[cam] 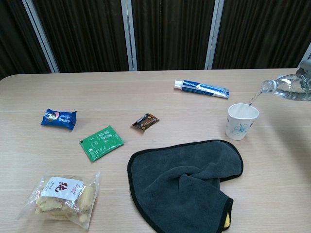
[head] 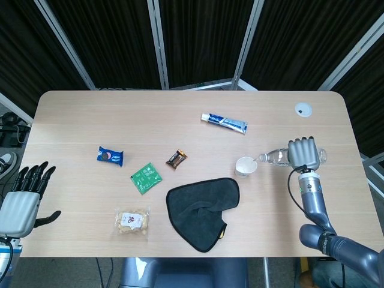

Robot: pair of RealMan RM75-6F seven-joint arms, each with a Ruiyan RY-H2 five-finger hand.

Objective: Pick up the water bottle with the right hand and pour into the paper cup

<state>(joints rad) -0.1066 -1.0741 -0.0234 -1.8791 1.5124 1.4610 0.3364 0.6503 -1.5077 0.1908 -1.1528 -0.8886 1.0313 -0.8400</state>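
Observation:
My right hand (head: pixel 304 154) grips the clear water bottle (head: pixel 275 157) and holds it on its side above the table, neck pointing left. In the chest view the bottle (cam: pixel 287 89) shows at the right edge, and a thin stream of water runs from its mouth into the white paper cup (cam: pixel 241 121). The cup (head: pixel 245 166) stands upright just left of the bottle's mouth. My left hand (head: pixel 25 198) hangs open off the table's left front corner, holding nothing.
A dark grey cloth (head: pixel 201 212) lies crumpled in front of the cup. A toothpaste tube (head: pixel 224 123) lies behind it. A blue snack pack (head: pixel 110 156), green sachet (head: pixel 146 177), small brown wrapper (head: pixel 176 158) and biscuit bag (head: pixel 132 221) lie to the left. A white disc (head: pixel 303 109) sits far right.

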